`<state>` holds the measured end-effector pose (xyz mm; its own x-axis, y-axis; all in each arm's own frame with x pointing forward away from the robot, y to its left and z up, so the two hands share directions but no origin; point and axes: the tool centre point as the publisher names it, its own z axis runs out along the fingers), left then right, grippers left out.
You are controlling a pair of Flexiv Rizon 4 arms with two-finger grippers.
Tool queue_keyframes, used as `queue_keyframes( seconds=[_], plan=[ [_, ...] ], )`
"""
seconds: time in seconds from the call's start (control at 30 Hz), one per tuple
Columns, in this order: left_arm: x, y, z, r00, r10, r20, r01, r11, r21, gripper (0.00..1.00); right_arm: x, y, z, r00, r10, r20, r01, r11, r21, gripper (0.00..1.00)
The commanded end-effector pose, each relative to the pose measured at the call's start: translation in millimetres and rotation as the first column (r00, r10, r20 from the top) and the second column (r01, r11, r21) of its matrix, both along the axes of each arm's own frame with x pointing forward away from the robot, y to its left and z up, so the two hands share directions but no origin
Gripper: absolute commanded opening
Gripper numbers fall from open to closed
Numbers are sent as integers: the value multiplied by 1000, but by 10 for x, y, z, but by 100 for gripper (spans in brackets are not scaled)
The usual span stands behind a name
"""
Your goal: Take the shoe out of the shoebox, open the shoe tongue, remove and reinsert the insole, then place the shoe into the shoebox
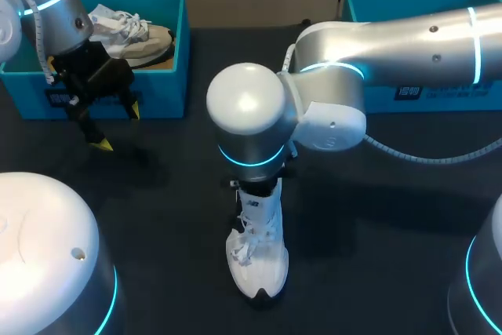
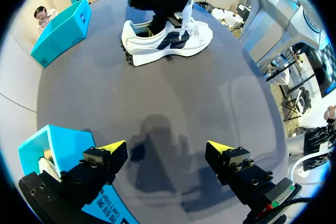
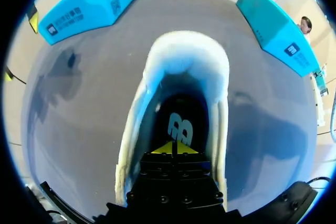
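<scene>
A white shoe (image 1: 257, 250) with a dark side logo stands on the dark table, toe toward the front edge. My right arm reaches to the middle, and its wrist hides the gripper from the head view. In the right wrist view my right gripper (image 3: 172, 148) is shut, its yellow tips pressed together inside the shoe's opening (image 3: 186, 56), just above the insole (image 3: 178, 125). Whether they pinch the insole I cannot tell. My left gripper (image 1: 118, 125) hangs open and empty in front of the left shoebox (image 1: 166, 88). From the left wrist view (image 2: 165, 148) the shoe (image 2: 168, 38) lies well ahead.
The left blue shoebox holds a second pale shoe (image 1: 133, 33). Another blue box (image 1: 423, 5) stands at the back right. Bare table lies between my left gripper and the white shoe.
</scene>
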<state>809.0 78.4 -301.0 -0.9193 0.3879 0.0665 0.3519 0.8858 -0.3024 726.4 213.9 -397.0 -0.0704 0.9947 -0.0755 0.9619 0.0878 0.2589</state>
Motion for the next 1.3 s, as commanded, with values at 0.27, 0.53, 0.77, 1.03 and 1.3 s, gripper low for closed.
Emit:
queue_keyframes(
  seconds=[0.27, 0.53, 0.77, 1.03, 1.3],
  plan=[
    [-6, 4, 10, 1000, 0, 2, 0, 1000, 4, 100, 121, -75, 298, 996, -21, 92, 20, 1000, 12, 0],
    [-6, 4, 10, 1000, 0, 2, 0, 1000, 4, 100, -19, -28, 226, 998, -47, 35, 46, 999, 10, 0],
    [-6, 4, 10, 1000, 0, 2, 0, 1000, 4, 100, -111, -18, 38, 998, -66, -11, 66, 997, 36, 0],
    [-6, 4, 10, 1000, 0, 2, 0, 1000, 4, 100, -29, 44, -171, 998, -58, -36, 60, 996, 65, 0],
    [-6, 4, 10, 1000, 0, 2, 0, 1000, 4, 100, 140, 107, -139, 1000, -28, -8, 29, 997, 67, 0]
  ],
)
